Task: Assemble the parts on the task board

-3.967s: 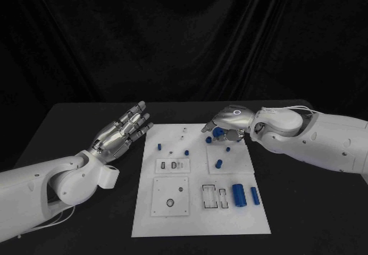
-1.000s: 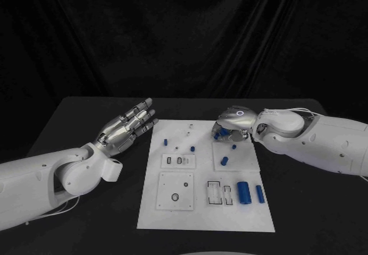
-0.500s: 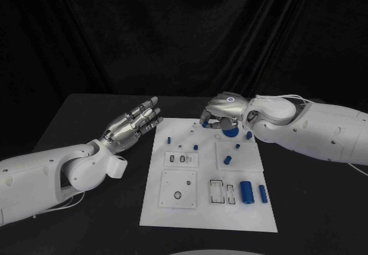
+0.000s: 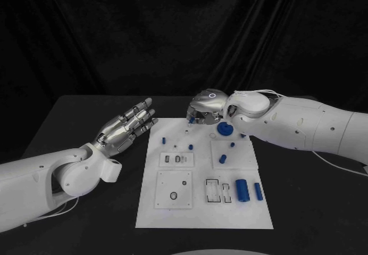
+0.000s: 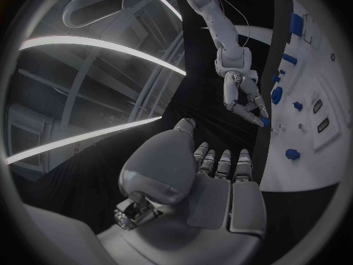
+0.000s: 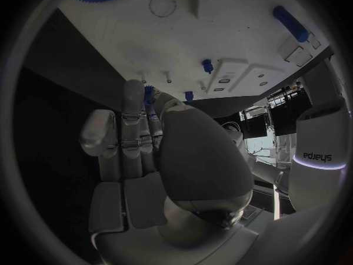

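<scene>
The right robot hand [image 4: 206, 109] hovers over the far edge of the white rectangular task board [image 4: 203, 212], fingers curled — it grips a small blue part. A round blue gear-like part [image 4: 225, 129] lies beside it. Likely a placing step — next, lowering to a socket. The left robot hand [image 4: 126, 127] waits open beside the board.

Black table [image 4: 84, 223] in front of a dark curtain, white task board [image 4: 201, 212] lying flat on its middle, long side running near to far, bare black surface to left and right
</scene>
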Controlling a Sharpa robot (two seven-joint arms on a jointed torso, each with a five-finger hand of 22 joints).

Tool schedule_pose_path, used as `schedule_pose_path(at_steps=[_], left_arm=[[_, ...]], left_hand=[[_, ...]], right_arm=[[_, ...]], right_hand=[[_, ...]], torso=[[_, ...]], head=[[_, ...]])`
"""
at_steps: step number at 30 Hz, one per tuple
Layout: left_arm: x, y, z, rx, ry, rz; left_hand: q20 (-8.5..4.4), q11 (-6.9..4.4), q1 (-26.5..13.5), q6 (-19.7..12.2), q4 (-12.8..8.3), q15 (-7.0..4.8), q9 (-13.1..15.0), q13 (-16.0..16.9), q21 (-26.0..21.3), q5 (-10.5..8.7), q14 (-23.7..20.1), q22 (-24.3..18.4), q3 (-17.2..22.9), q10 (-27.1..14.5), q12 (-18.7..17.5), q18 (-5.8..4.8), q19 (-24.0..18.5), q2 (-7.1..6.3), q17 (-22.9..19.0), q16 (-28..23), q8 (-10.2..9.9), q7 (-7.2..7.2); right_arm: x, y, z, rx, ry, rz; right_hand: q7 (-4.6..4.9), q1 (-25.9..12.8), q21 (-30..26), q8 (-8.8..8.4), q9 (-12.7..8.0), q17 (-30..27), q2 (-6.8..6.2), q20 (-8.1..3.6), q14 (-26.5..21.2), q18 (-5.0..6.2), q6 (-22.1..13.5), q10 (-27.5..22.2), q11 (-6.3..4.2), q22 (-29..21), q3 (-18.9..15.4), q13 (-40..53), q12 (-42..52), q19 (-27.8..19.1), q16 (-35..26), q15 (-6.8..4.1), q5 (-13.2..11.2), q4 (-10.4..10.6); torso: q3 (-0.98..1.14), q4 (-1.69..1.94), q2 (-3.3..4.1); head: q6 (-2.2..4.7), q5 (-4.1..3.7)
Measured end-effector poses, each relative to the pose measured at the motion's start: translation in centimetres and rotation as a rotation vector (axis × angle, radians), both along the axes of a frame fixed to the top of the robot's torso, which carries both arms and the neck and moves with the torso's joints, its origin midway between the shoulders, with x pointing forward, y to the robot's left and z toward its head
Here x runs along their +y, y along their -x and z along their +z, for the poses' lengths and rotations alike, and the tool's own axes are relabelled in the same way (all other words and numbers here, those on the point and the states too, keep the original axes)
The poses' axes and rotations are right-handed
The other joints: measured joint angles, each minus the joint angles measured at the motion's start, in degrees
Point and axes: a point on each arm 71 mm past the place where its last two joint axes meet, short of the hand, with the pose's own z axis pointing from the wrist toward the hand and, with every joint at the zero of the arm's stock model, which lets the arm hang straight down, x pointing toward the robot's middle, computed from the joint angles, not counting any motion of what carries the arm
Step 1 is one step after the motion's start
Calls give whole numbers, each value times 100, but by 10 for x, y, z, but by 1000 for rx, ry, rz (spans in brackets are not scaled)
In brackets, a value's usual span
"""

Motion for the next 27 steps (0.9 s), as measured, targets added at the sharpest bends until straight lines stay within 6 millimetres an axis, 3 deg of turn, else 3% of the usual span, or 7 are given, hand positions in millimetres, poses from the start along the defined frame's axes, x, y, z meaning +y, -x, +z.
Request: schedule_pose_path(at_steps=[5, 9, 27], left_arm=[[-2, 0, 0, 1, 2, -4], [-2, 1, 0, 1, 2, -6], [-4, 1, 0, 3, 1, -9]], left_hand=[[0, 0, 0, 0, 0, 0, 0, 0, 0, 0, 0, 0, 0, 0, 0, 0, 0, 0, 1, 0, 0, 0], [0, 0, 0, 0, 0, 0, 0, 1, 0, 0, 0, 0, 0, 0, 0, 0, 0, 0, 1, 0, 0, 0], [0, 15, 0, 0, 1, -1, -1, -4, 0, 0, 0, 0, 0, 15, 0, 1, 0, 0, -3, 0, 0, 0]], right_arm=[[2, -4, 0, -2, 3, -9], [3, -6, -1, -3, 5, -13], [6, -14, -9, 17, 27, -42]], right_hand=[[0, 0, 0, 0, -3, 0, 0, 21, -21, 0, 0, 0, 1, -9, 1, 2, 0, -21, 0, 21, 0, -1], [1, 0, 0, -29, -2, 0, 0, 21, -21, 0, -41, -19, -17, -16, 17, 2, -1, -21, 0, 20, 0, 15], [0, -16, -105, -88, -14, 15, -17, 62, -124, 0, -124, -159, 33, -89, 95, 5, 0, -104, 0, 41, -23, -3]], torso=[[1, 15, 12], [2, 17, 16], [2, 14, 8]], head=[[2, -52], [-35, -81], [-73, -104]])
